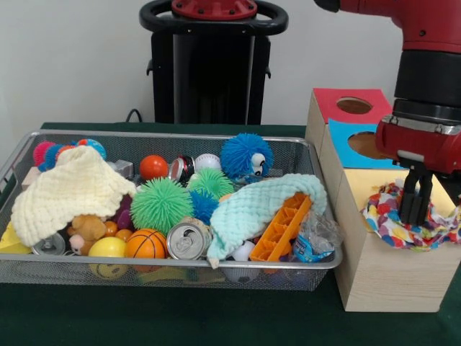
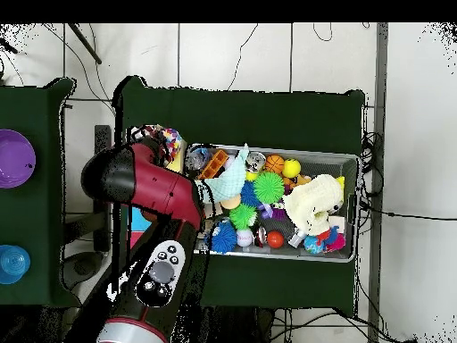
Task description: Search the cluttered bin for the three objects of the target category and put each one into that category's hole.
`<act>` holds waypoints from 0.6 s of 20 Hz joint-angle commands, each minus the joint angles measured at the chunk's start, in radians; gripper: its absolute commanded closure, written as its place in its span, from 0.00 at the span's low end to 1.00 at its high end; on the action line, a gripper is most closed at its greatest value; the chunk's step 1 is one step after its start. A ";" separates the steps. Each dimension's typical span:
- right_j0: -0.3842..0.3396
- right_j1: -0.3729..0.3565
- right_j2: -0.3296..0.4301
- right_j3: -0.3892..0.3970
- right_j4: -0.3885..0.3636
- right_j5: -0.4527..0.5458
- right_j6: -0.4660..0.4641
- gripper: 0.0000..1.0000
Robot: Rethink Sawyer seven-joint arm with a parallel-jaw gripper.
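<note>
1. The desk, covered in dark green, filled the lower part of the front view and carried everything else.
2. The cluttered bin took up the left and centre of the front view, heaped with balls, cans and the plain pale-yellow cloth and mint cloth. No other speckled textile piece could be made out among the clutter.
3. The yellow-topped box stood at the lower right, with the blue-topped box and red-topped box behind it, higher in the frame.
4. The multicoloured cloth lay spread over the yellow top, covering where the hole would be, so the hole itself could not be seen.
5. The end effector came straight down from the upper right, directly above the cloth, its dark fingers close together with their tips sunk in the fabric. It appeared to be pinching it. Judging from this, the coming move is away from the box top with the cloth, since the fingers were already closed on it.
</note>
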 commanded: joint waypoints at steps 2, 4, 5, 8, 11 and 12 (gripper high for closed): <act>-0.047 -0.023 0.187 0.159 0.009 -0.064 0.180 1.00; -0.044 -0.026 0.185 0.166 0.008 -0.061 0.183 1.00; -0.047 -0.029 0.190 0.174 0.006 -0.065 0.180 1.00; -0.045 -0.030 0.184 0.179 0.005 -0.053 0.180 1.00; -0.046 -0.033 0.182 0.179 0.010 -0.019 0.184 1.00; -0.044 -0.033 0.179 0.179 0.011 -0.012 0.185 1.00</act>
